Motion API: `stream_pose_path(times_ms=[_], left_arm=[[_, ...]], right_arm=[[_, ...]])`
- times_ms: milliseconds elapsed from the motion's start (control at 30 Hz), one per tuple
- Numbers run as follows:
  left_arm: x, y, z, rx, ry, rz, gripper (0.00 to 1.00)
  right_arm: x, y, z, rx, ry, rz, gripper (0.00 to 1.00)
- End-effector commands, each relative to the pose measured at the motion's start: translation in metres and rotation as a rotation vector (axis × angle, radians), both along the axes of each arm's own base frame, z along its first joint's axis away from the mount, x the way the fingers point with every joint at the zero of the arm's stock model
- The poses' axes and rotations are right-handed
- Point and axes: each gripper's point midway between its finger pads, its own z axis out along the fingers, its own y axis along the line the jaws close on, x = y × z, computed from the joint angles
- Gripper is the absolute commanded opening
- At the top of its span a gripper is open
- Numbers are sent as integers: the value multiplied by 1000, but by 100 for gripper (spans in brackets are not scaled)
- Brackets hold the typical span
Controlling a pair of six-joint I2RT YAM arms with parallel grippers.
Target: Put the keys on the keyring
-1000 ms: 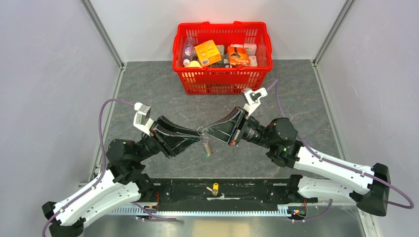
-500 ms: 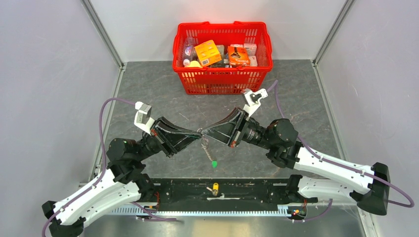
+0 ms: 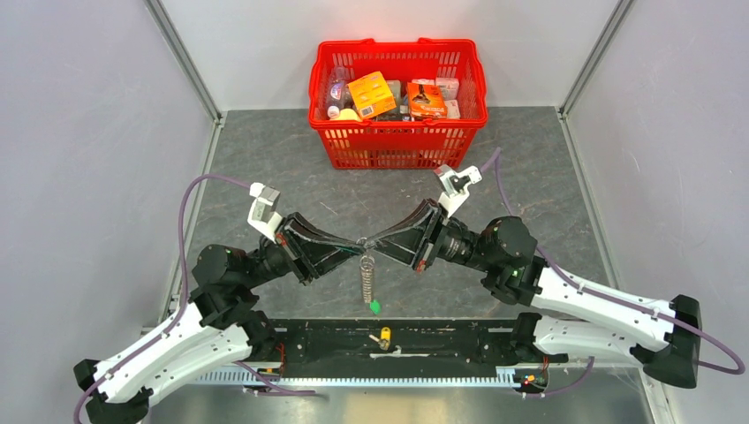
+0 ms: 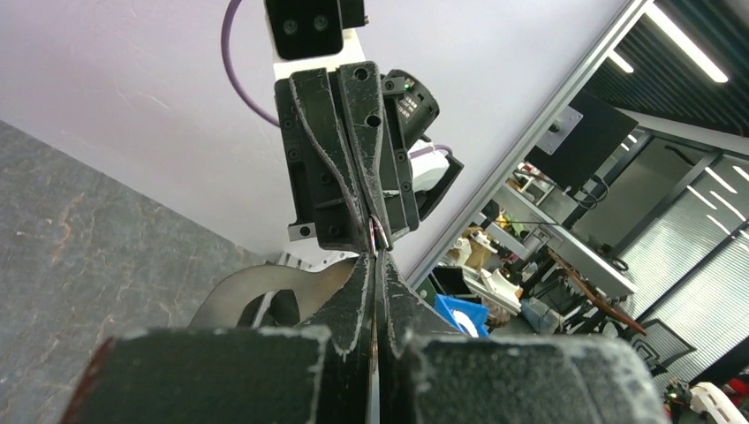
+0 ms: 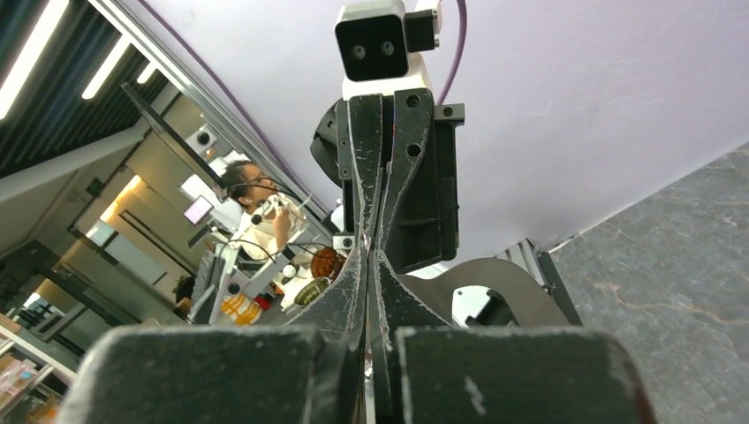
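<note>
Grey wire, thin and looped: the keyring (image 3: 366,278), hanging at mid-frame in the top view, straight down from the spot where two sets of black tips meet. Pinched from the left by the left gripper (image 3: 355,246), fingers pressed flat together on the top of the loop. Pinched from the right by the right gripper (image 3: 371,243), likewise closed on the wire, nose to nose with the other. Coiled stretch of the ring dangling below the tips, clear of the grey stone-patterned table (image 3: 291,168). At the lowest end of the ring, threaded on and hanging free, the green key (image 3: 374,306). Lower still, well apart from the ring, the yellow key (image 3: 383,336), lying on the black rail (image 3: 459,340) between the two arm bases at the bottom of the frame. From the left wrist: own fingers shut at the lower centre, a sliver of wire showing just above their tips, the opposite claw closed right over it. From the right wrist: the same meeting, tips touching, wire too fine to make out. At the upper centre of the top view, near the back wall, a red basket (image 3: 397,132) full of boxes and packets.
</note>
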Motion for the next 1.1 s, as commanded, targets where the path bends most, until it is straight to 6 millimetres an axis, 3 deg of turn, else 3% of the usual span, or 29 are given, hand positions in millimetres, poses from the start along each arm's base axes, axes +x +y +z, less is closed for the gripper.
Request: stream_pose_path(times_ms=[0,267,400,700,1067], left_arm=[[2,7,20,-6,-60,48,2],[-15,5,20,55,-124,-25,2],[-16,-1,12,104,-130,-54,2],[-30,-12,7,179,-154,-172,2],[-34,-9,8,195,-161,-187,2]], right_arm=[[-26,-6,-7,-68,-66,92,6],[-31,-37,-11,-134,-123,19,41],[-33,-51,-5,-182,-169,-14,51],[-37,-44,-1,-421,-272,56,52],[-36,-37,-5,-548,-332,106,52]])
